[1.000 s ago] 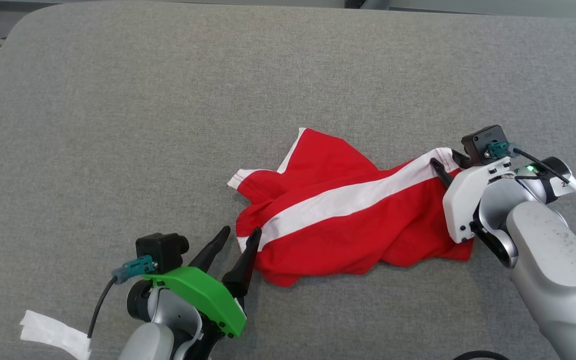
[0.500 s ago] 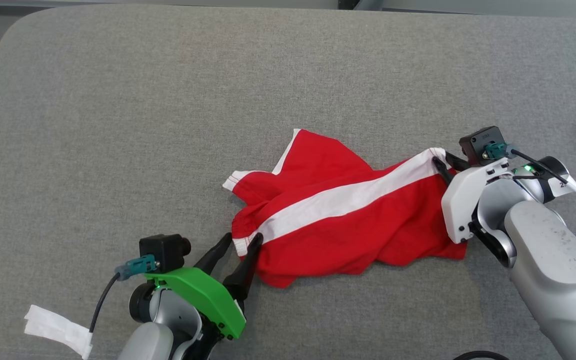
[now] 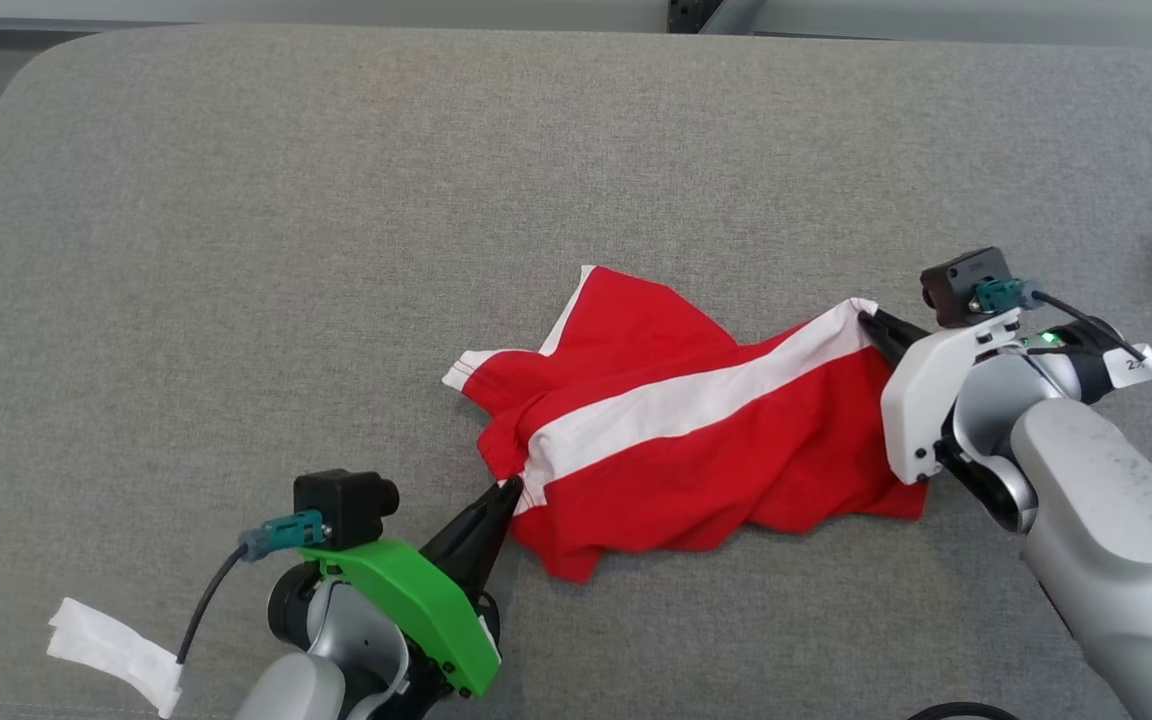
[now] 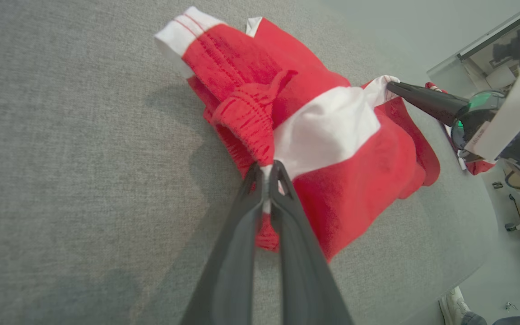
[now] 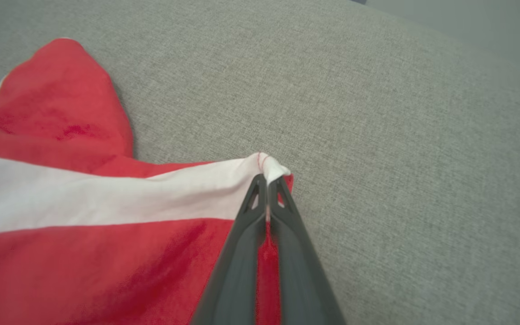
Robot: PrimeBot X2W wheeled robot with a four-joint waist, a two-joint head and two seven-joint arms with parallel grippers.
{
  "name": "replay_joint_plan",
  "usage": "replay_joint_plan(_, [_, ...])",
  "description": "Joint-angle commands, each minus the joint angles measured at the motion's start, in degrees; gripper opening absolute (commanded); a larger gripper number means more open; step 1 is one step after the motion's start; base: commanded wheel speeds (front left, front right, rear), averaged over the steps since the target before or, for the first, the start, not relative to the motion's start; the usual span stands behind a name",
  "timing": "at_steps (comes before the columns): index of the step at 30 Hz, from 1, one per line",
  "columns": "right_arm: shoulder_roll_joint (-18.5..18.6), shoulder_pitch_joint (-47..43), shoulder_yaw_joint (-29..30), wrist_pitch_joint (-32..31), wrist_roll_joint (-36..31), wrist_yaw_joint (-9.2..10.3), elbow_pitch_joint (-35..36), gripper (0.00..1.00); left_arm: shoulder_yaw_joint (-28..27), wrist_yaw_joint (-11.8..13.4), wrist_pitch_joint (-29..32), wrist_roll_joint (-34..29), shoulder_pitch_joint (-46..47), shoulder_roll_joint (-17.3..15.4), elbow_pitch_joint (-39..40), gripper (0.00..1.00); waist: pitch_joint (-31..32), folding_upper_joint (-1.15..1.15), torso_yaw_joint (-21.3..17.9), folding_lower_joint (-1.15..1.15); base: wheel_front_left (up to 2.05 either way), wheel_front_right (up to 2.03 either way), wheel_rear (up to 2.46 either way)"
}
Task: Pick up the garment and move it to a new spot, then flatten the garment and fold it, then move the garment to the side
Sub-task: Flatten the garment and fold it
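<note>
lying crumpled, red white-striped garment [image 3: 736,460] is pinched endwise by left pincer [image 3: 508,488] and right pincer [image 3: 871,318].

Left wrist cover [image 3: 406,600] green, right wrist cover [image 3: 921,400] white (black camera box [image 3: 341,505] atop each); fingers [image 3: 471,525] dark, tapered.

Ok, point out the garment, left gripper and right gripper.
garment [image 3: 736,460]: head view, red cloth below the stripe.
left gripper [image 4: 267,169]: left wrist view, between its fingertips.
right gripper [image 5: 268,180]: right wrist view, between its fingertips.
</note>
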State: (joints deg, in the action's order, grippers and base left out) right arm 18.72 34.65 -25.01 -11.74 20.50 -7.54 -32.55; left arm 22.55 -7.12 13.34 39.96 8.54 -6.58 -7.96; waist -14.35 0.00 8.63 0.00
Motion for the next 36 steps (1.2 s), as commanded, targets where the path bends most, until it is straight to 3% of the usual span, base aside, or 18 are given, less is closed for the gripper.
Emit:
replay_joint_plan(1, [0.8, 0.4, 0.5, -0.3, 1.0, 0.11, 0.9, 0.0, 0.1, -0.3, 0.1, 0.5, -0.2, -0.8, 1.2, 0.0, 0.2, 0.0, -0.1, 0.0, 0.0, 0.0, 0.0])
replay_joint_plan(6, [2.3, -0.8, 5.0, -2.7, 8.1, 0.1, 8.3, 0.0, -1.3, -0.4, 1.9, 4.1, 0.8, -1.8, 9.3, 0.0, 0.2, 0.0, -0.7, 0.0, 0.0, 0.0, 0.0])
replay_joint_plan(9, [3.4, -0.2, 11.2, -5.7, 13.8, 0.1, 15.9, 0.0, -3.5, -0.2, 5.1, 7.4, 3.3, -3.3, 16.8, 0.0, -1.5, 0.0, -1.4, 0.0, 0.0, 0.0, 0.0])
replay_joint_plan(13, [3.4, 4.8, 20.3, -10.8, 15.3, 0.1, 22.9, 0.0, -6.5, 1.1, 12.3, 11.1, 12.5, -6.1, 22.8, 0.0, -6.0, 0.0, -2.2, 0.0, 0.0, 0.0, 0.0])
replay_joint_plan(17, [0.5, 15.8, 26.5, -13.9, 11.0, 0.06, 23.4, 0.0, -8.6, 2.9, 18.8, 11.4, 29.3, -7.7, 19.6, 0.0, -12.5, 0.0, -2.7, 0.0, 0.0, 0.0, 0.0])
replay_joint_plan(20, [-4.3, 26.9, 30.3, -10.3, 5.1, 0.07, 20.1, 0.0, -8.4, 3.5, 19.4, 6.9, 43.0, -8.2, 11.5, 0.0, -17.1, 0.0, -3.7, 0.0, 0.0, 0.0, 0.0])
replay_joint_plan(23, [-12.0, 36.3, 35.7, -2.6, 0.1, 0.07, 13.0, 0.0, -8.3, 3.0, 14.6, 2.4, 54.0, -6.8, 1.0, 0.0, -19.2, 0.0, -5.4, 0.0, 0.0, 0.0, 0.0])
replay_joint_plan(28, [-15.6, 50.9, 39.2, 13.8, -3.7, 0.08, 3.4, 0.0, -9.5, 1.3, -0.9, -4.1, 69.8, -6.2, -13.2, 0.0, -23.3, 0.0, -8.5, 0.0, 0.0, 0.0, 0.0])
replay_joint_plan(31, [-15.9, 55.8, 33.9, 22.5, 3.3, 0.09, -2.0, 0.0, -8.1, 0.2, -11.1, -7.3, 75.3, -7.1, -18.7, 0.0, -26.0, 0.0, -10.0, 0.0, 0.0, 0.0, 0.0])
replay_joint_plan(36, [-15.7, 53.1, 22.2, 26.7, 10.1, 0.07, -3.6, 0.0, -0.7, -0.4, -24.4, -6.3, 74.8, -9.3, -24.2, 0.0, -27.4, 0.0, -11.9, 0.0, 0.0, 0.0, 0.0])
